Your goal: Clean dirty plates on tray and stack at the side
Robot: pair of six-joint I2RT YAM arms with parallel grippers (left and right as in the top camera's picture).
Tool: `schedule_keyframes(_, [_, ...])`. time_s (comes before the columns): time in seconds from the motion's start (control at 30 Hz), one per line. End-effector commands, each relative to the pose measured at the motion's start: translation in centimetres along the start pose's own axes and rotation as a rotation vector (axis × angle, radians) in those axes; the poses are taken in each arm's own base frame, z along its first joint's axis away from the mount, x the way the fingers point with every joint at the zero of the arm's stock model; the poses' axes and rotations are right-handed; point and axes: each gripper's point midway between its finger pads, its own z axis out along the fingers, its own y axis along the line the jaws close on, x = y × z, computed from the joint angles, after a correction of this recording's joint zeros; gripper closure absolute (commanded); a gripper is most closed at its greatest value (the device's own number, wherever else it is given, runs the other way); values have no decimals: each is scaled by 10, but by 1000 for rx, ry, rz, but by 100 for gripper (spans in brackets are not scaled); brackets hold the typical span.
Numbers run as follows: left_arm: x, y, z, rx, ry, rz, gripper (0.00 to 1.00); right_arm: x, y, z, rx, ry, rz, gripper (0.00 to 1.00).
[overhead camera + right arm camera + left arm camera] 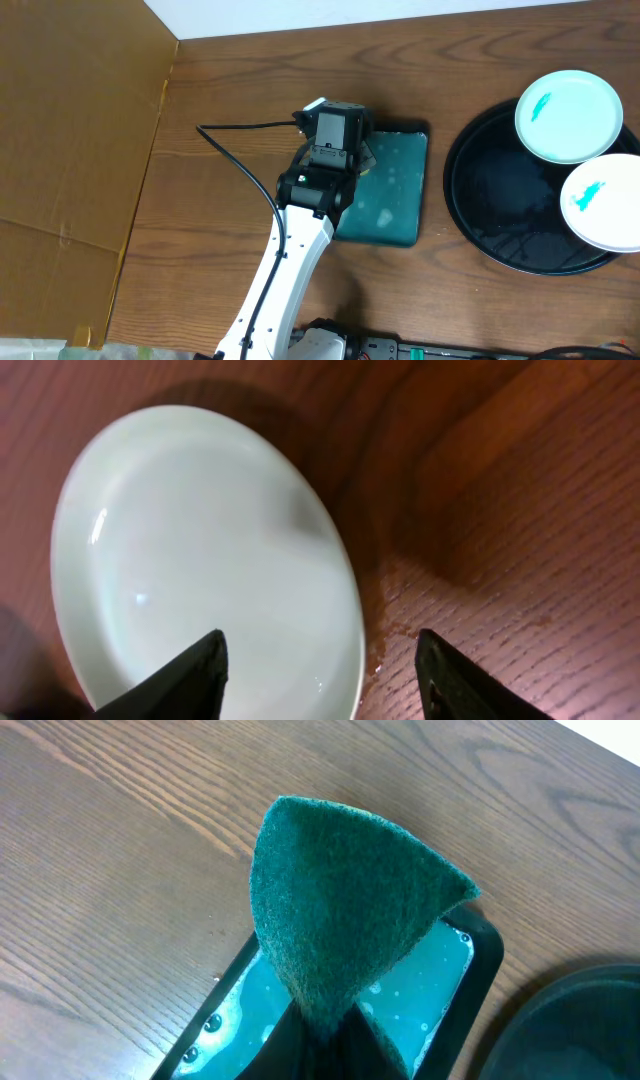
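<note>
Grips, in the left tool (322, 1038), a dark green fibrous scouring pad (345, 910), pinched at its lower end and fanned upward into a folded cone. Hangs with it over a small rectangular dark teal tray (390, 195), wet and beaded with droplets, near the middle of the brown wooden desk (230, 80).

To the right, close beside the teal tray but apart from it: a large round glossy black tray with a raised rim (470, 200). On its right side, two round white shallow plates, each with a small turquoise smear: the far plate (568, 115) overlapping the rim, the near plate (603, 203) cut off by the frame edge. Just beside each other, perhaps touching; hard to tell from overhead.

Right tool (322, 650) spread wide open, holding nothing, seen only by its own wrist camera. Beneath it, a third round white plate (190, 560), glossy, flat on bare wood, with one finger over the plate and the other over the desk. At the plate's edge, a wet patch (385, 630) on the wood.

Along the desk's left side, a brown cardboard sheet (70, 130). Beside the left arm, a black cable (245, 160).
</note>
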Motion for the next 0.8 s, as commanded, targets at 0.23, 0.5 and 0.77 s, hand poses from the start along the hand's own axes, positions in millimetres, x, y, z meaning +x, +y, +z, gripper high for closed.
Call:
schedule_keyframes(0.23, [-1,2,1,-6,-6,-13,93,-6,141,-108,-249,-199,-418,35])
schedule_keyframes(0.5, [-1,2,1,-7,-5,-12,93,71,207,-65,-175,-58,-479,27])
schedule_keyframes(0.77, [-1,2,1,-6,-5,-12,93,128,206,15,1,75,-486,29])
